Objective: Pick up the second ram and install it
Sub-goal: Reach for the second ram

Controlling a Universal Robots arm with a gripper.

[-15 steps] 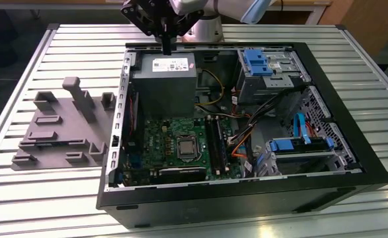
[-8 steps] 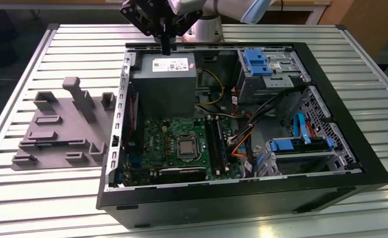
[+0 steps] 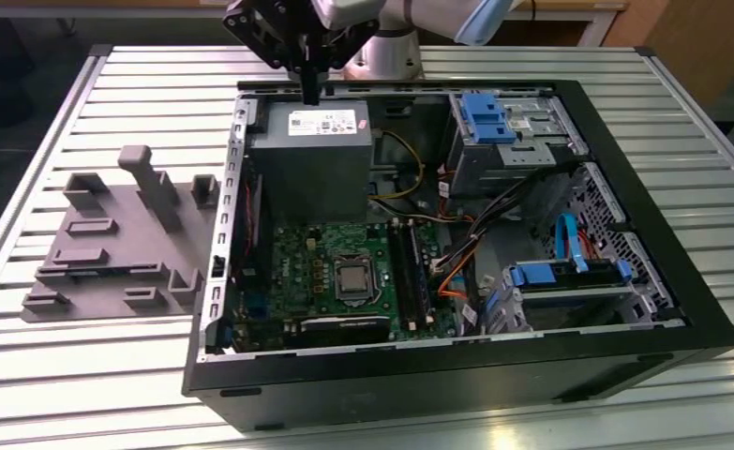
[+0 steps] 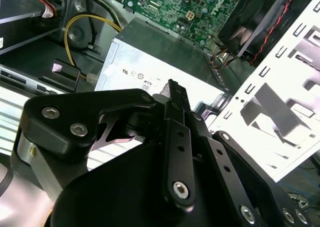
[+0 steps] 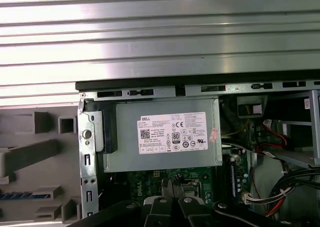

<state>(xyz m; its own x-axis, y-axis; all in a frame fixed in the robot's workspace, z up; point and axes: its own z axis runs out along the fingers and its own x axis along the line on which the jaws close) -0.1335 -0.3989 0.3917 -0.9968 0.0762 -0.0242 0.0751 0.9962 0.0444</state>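
Observation:
My gripper (image 3: 307,92) hangs over the back edge of the open computer case (image 3: 666,281), just above the grey power supply (image 3: 310,155). Its black fingers are pressed together with nothing between them, as both wrist views show (image 4: 172,89) (image 5: 175,183). A thin dark blue-green strip that looks like the second ram (image 5: 22,194) stands on edge in a slot of the grey holder block (image 3: 111,239), well off to the exterior view's left of the gripper. The long black memory slots (image 3: 407,272) lie on the green motherboard (image 3: 304,262), nearer the camera than the gripper.
The case stands on a ribbed metal table (image 3: 41,375). Blue drive brackets (image 3: 489,117) (image 3: 567,272), cable bundles (image 3: 467,234) and the processor socket (image 3: 354,279) crowd the case. The holder block has upright posts (image 3: 154,187). A fan with red wires (image 4: 260,17) sits by the case wall.

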